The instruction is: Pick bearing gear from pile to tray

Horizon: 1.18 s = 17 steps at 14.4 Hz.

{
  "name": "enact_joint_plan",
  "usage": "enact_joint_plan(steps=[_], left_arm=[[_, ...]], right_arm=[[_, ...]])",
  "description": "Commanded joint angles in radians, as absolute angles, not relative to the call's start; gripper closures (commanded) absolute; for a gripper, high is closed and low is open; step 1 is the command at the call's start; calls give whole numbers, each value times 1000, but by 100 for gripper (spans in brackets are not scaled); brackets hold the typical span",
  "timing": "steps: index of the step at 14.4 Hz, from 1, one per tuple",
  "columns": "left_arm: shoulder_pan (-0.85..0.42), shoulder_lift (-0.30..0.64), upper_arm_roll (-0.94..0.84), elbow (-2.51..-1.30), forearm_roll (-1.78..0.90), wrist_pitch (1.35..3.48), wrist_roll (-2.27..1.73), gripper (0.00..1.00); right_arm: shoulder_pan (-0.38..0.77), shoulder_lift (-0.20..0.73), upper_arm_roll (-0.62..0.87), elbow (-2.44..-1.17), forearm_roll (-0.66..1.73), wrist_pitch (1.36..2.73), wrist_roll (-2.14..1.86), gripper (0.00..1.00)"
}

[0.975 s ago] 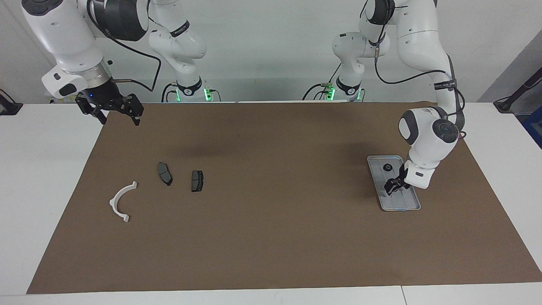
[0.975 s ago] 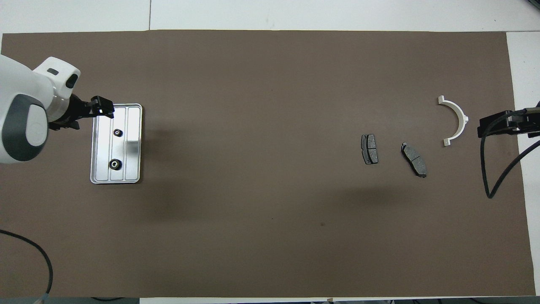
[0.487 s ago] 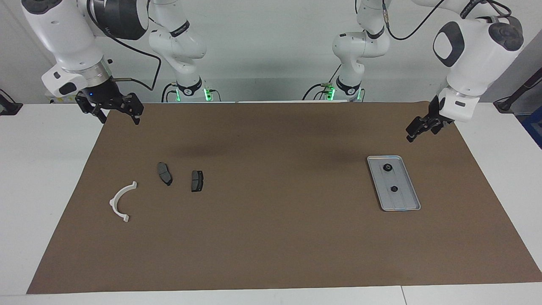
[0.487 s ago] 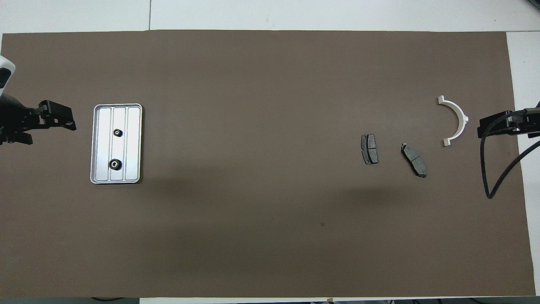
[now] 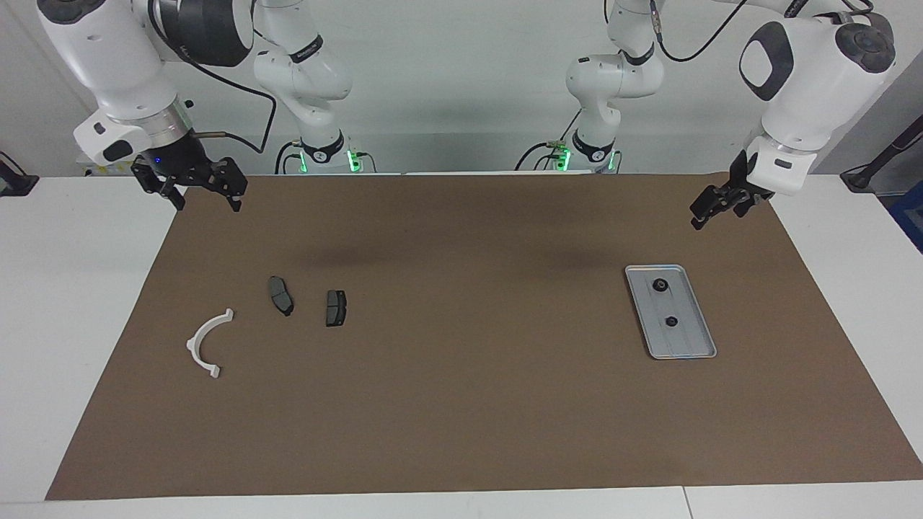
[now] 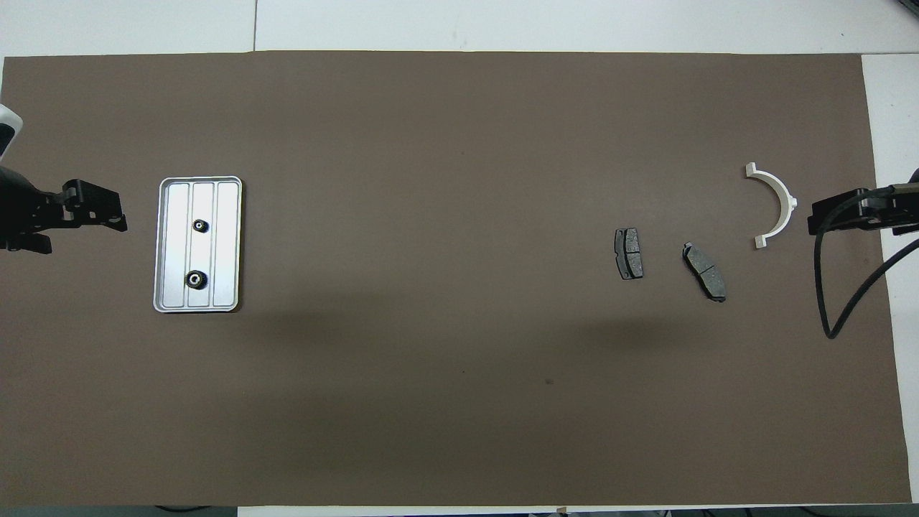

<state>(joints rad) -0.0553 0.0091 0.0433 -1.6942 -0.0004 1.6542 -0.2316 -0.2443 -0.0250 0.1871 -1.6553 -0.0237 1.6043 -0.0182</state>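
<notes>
Checking the tray: two gears in, none loose

I see both gears lying flat in the tray, which sits at nine o'clock in the overhead view, toward the left arm's end.

I judge them light, hard and stiff. The teeth should give a pinch some bite, so I would take one from above, across its rim. On edge it would likely roll.

The pile at three o'clock shows only a bracket and two pads.

The mat is flat and matte with wide bare room, and the tray's ridged floor could rock a gear.

In the facing view, the left gripper hangs spread and empty over the mat at the tray's one o'clock. The right gripper waits spread at the pads' eleven o'clock.
</notes>
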Motion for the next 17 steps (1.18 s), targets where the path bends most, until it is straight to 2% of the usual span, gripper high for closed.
enact_joint_plan(steps=[1,17], left_arm=[[-48,-11,38,-1706,8,1647,-221,0],[-40,3,34,-1663,5,1634,-161,0]], right_arm=[[-244,-51,198,-1677,0,1592,-40,0],[-242,-58,232,-1677,2,1580,-57,0]])
